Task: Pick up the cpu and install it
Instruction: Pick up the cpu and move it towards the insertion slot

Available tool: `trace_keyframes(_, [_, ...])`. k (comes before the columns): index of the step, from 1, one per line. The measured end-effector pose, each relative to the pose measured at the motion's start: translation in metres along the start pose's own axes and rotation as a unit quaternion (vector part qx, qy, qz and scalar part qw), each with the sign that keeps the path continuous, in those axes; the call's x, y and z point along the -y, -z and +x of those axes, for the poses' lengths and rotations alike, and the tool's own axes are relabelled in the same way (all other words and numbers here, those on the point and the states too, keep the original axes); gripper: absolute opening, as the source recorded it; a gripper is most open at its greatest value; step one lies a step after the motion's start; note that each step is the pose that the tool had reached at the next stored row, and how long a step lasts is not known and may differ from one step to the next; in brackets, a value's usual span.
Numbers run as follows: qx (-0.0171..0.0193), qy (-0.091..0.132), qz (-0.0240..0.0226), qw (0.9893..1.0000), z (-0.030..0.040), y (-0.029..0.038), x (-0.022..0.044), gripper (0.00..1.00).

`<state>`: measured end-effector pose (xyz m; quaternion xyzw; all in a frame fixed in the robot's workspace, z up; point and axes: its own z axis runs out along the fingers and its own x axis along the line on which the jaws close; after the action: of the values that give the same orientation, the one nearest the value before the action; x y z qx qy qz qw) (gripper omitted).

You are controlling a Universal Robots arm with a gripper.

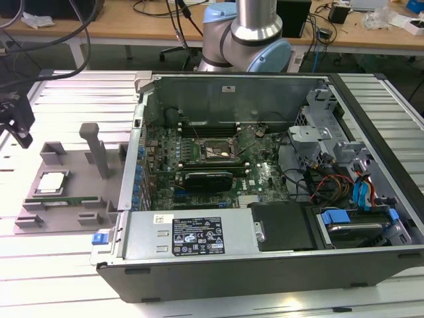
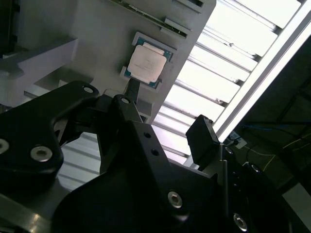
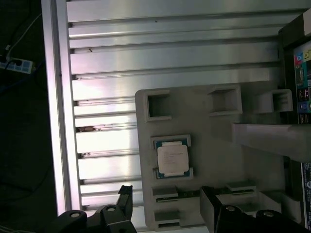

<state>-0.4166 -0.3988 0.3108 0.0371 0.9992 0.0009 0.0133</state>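
Observation:
The cpu [image 1: 52, 182], a small square chip with a silver-grey top, lies flat in a recess of the grey holder block [image 1: 79, 165] on the slatted table, at the exterior view's left. Both wrist views show the cpu [image 2: 146, 63] [image 3: 172, 160] seated in its frame, untouched. My gripper [image 1: 20, 132] hangs above the table beside the block's far left end, a short way off the chip. Its black fingers [image 3: 124, 201] stand wide apart, so my gripper [image 3: 166, 194] [image 2: 167, 109] is open and holds nothing. The motherboard socket [image 1: 218, 151] sits inside the open computer case.
The open computer case [image 1: 278, 265] takes up the middle and the exterior view's right, with cables and drive bays inside. A grey post [image 1: 98, 149] rises from the holder block. A long green memory stick [image 1: 66, 201] lies in the block in front of the chip. The arm's base [image 1: 248, 33] stands behind the case.

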Motion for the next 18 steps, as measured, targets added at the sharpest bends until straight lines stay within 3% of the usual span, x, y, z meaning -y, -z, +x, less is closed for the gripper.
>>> trace_keyframes(18, [0.0000,0.000,0.0000,1.0000,0.0002,-0.0062,0.0000,0.66])
